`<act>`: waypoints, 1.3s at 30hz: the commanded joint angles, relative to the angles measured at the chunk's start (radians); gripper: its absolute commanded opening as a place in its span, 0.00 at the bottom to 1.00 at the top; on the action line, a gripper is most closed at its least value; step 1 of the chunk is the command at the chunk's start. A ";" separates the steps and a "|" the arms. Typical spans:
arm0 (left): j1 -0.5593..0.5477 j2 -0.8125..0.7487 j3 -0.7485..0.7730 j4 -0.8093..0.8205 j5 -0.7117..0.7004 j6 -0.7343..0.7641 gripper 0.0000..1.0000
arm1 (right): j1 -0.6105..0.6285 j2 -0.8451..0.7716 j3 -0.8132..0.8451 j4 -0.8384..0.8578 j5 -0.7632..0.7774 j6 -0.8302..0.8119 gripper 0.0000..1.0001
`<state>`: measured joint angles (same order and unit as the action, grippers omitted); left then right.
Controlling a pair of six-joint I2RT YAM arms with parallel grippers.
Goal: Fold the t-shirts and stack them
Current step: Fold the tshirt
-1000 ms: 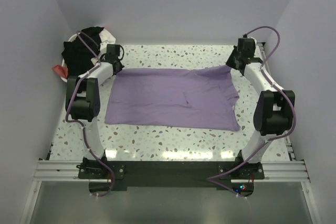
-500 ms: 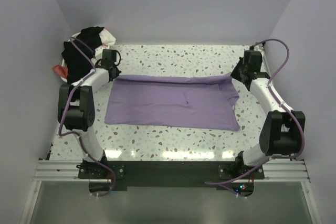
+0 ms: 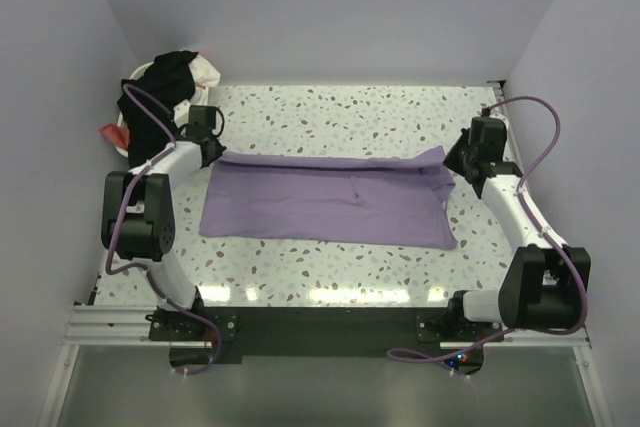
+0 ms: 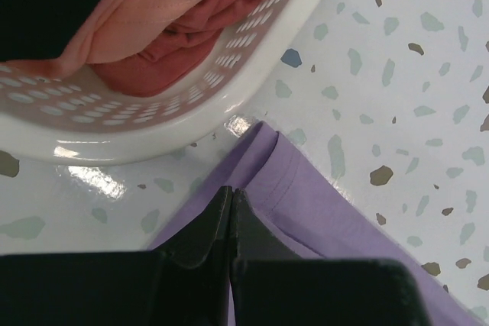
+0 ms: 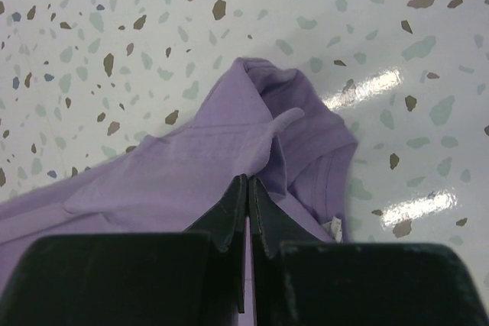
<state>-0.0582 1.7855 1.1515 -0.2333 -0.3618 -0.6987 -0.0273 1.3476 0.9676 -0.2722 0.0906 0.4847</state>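
A purple t-shirt (image 3: pixel 330 205) lies on the speckled table, its far edge lifted and folding toward the front. My left gripper (image 3: pixel 216 154) is shut on the shirt's far left corner (image 4: pixel 260 181), beside the white basket. My right gripper (image 3: pixel 452 160) is shut on the far right corner (image 5: pixel 260 150), where the cloth bunches and a small white label shows. Both hold the far edge a little above the table.
A white laundry basket (image 3: pixel 125 139) at the far left holds black, white and red clothes (image 3: pixel 165 82); in the left wrist view its rim (image 4: pixel 252 43) is close to my fingers, with pink and red cloth (image 4: pixel 168 13) inside. Walls enclose the table.
Both grippers have moved toward the front, pulling the shirt's far edge with them. The visible shirt has become narrower from back to front.
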 commanded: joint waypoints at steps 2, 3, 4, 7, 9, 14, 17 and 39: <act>0.021 -0.075 -0.029 0.023 -0.003 -0.033 0.00 | -0.003 -0.057 -0.061 0.028 -0.012 0.020 0.00; 0.021 -0.080 -0.033 0.023 -0.002 -0.035 0.00 | -0.002 -0.061 -0.069 0.028 -0.012 0.020 0.00; 0.021 -0.083 -0.038 0.022 0.000 -0.038 0.00 | -0.002 -0.067 -0.085 0.028 -0.014 0.020 0.00; 0.021 -0.106 -0.061 0.022 0.004 -0.048 0.00 | -0.003 -0.082 -0.113 0.027 -0.014 0.025 0.00; 0.021 -0.115 -0.078 0.020 0.004 -0.053 0.00 | -0.003 -0.097 -0.124 0.027 -0.015 0.026 0.00; 0.024 -0.153 -0.114 0.017 0.001 -0.064 0.00 | -0.002 -0.123 -0.145 0.010 -0.029 0.028 0.00; 0.027 -0.172 -0.139 0.019 0.006 -0.070 0.00 | -0.002 -0.136 -0.165 0.007 -0.035 0.029 0.00; 0.055 -0.340 -0.397 0.118 0.021 -0.165 0.25 | -0.003 -0.260 -0.325 -0.019 -0.088 0.052 0.23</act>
<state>-0.0193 1.5120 0.7769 -0.1951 -0.3214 -0.8322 -0.0273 1.1397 0.6483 -0.2890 0.0147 0.5339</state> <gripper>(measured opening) 0.224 0.196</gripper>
